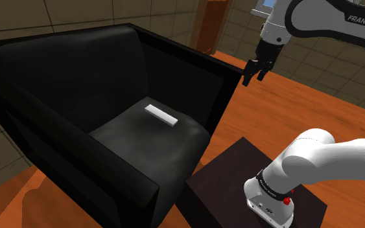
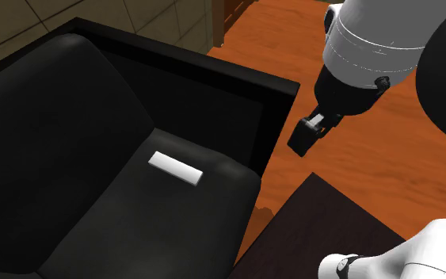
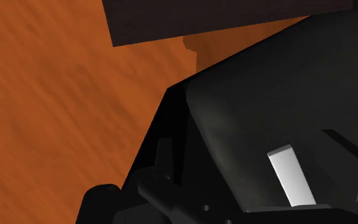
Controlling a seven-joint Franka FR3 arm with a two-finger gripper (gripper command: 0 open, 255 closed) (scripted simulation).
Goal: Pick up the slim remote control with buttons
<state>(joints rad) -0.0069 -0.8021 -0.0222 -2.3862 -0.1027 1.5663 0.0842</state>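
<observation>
Dark brown, the box stand (image 1: pixel 226 171) sits nearest in the shoulder view, carrying the white arm's base (image 1: pixel 271 194). Just beyond it stands a black armchair (image 1: pixel 58 71). The slim white remote (image 1: pixel 161 114) lies flat on its seat cushion, towards the backrest. Farther off, the black gripper (image 1: pixel 255 74) hangs over the orange wood floor (image 1: pixel 317 110), outside the chair's side panel. Its 2 fingers are wide apart with nothing between them, well apart from the remote.

Armchair (image 1: pixel 142 149): black, leather-like, soft sheen. Floor (image 1: pixel 284 110): orange wood, visible grain. Remote (image 1: pixel 161 114): plain white, smooth, matt.
</observation>
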